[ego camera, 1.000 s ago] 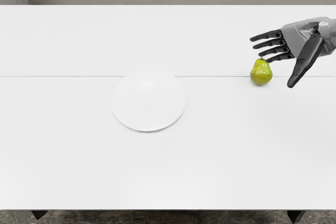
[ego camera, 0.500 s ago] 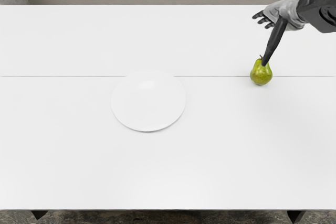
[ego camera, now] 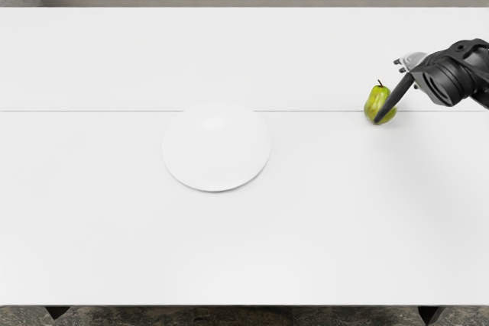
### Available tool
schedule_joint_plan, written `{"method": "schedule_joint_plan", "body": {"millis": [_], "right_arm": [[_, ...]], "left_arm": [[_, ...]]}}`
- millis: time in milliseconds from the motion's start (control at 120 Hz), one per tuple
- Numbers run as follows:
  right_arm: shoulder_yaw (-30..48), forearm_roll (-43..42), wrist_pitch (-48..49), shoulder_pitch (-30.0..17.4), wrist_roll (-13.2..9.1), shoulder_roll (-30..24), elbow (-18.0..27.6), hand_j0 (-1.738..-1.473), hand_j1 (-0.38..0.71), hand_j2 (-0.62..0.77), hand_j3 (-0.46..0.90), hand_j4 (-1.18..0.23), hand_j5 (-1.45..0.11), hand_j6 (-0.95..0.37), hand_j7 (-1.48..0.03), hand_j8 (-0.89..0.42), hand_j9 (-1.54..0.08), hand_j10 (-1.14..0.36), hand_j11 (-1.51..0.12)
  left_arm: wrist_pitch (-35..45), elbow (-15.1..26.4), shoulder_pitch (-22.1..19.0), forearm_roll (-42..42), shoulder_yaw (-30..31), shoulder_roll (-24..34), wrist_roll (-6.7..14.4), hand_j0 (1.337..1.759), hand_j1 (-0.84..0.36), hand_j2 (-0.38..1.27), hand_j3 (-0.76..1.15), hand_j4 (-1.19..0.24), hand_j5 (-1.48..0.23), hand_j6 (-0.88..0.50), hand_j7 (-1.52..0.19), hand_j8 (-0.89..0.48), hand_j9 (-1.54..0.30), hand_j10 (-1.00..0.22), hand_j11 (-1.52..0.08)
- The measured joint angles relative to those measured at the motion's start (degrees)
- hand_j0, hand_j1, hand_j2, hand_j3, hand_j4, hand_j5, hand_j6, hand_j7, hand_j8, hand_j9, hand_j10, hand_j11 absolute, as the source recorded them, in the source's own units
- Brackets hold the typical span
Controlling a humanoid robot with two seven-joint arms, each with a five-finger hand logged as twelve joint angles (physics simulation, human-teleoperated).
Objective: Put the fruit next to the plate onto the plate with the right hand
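Where your right arm enters at the right edge of the frame, list first the right hand (ego camera: 411, 75), upper right, seen mostly from behind its dark wrist. State: you cannot tell from this view whether it is open or has closed on anything, because the wrist hides most of it. One dark part of it slants down and to the left across the right flank of the fruit. Whether that is true contact or only overlap in the picture is not settled.

Next item: pear (ego camera: 378, 101), green, stem up, leaning slightly, resting on the faint seam line that crosses the frame. It sits just left of the hand, at its lower left, with no gap showing between them. Judged reason for the arrangement: the hand meets the fruit from its right side, so a grasp can close round the body and carry it leftward.

Next item: plate (ego camera: 216, 146), white, round, left of centre, well apart from the pear and to its lower left. Nothing lies on it. Judged stage: you are at the grasp, with lift, carry and set-down not yet done.

Last item: tabletop (ego camera: 306, 250), white, spanning the frame. Your left arm does not show.
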State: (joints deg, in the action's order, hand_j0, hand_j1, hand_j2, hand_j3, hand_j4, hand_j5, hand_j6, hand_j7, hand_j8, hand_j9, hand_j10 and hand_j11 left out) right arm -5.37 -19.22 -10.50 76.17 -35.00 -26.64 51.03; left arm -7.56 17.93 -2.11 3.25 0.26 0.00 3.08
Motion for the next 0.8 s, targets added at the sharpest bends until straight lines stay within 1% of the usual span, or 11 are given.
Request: {"method": "schedule_joint_plan", "body": {"millis": [75,150,408,483,550,800], "right_arm": [[1.4,0.0,-0.2,-1.9,0.0,2.2,-3.3,-1.658,-0.35,0.00,0.00,0.00,0.00,0.00,0.00,0.00,0.00,0.00,0.00],[2.1,0.1,-0.3,-3.0,0.0,3.5,-5.3,-1.658,-0.35,0.00,0.00,0.00,0.00,0.00,0.00,0.00,0.00,0.00,0.00],[3.2,0.1,0.0,-3.9,0.0,7.7,-11.7,-1.658,-0.35,0.00,0.00,0.00,0.00,0.00,0.00,0.00,0.00,0.00,0.00],[3.2,0.1,-0.1,-3.9,0.0,8.5,-12.6,-1.658,-0.35,0.00,0.00,0.00,0.00,0.00,0.00,0.00,0.00,0.00,0.00],[3.0,0.0,-0.1,-4.2,0.0,8.9,-13.0,-1.658,-0.32,0.00,0.00,-0.02,-0.03,-0.02,-0.03,-0.02,-0.03,-0.02,-0.03],[2.9,-0.2,-0.1,-4.8,0.0,9.0,-13.5,-1.658,-0.25,-0.02,0.00,-0.08,-0.10,-0.08,-0.10,-0.08,-0.10,-0.08,-0.10]], "left_arm": [[0.0,0.0,0.0,0.0,0.0,0.0,0.0,1.658,0.35,0.00,0.00,0.00,0.00,0.00,0.00,0.00,0.00,0.00,0.00],[0.0,0.0,0.0,0.0,0.0,0.0,0.0,1.658,0.35,0.00,0.00,0.00,0.00,0.00,0.00,0.00,0.00,0.00,0.00],[0.0,0.0,0.0,0.0,0.0,0.0,0.0,1.658,0.35,0.00,0.00,0.00,0.00,0.00,0.00,0.00,0.00,0.00,0.00],[0.0,0.0,0.0,0.0,0.0,0.0,0.0,1.658,0.35,0.00,0.00,0.00,0.00,0.00,0.00,0.00,0.00,0.00,0.00],[0.0,0.0,0.0,0.0,0.0,0.0,0.0,1.658,0.35,0.00,0.00,0.00,0.00,0.00,0.00,0.00,0.00,0.00,0.00],[0.0,0.0,0.0,0.0,0.0,0.0,0.0,1.658,0.35,0.00,0.00,0.00,0.00,0.00,0.00,0.00,0.00,0.00,0.00]]}}
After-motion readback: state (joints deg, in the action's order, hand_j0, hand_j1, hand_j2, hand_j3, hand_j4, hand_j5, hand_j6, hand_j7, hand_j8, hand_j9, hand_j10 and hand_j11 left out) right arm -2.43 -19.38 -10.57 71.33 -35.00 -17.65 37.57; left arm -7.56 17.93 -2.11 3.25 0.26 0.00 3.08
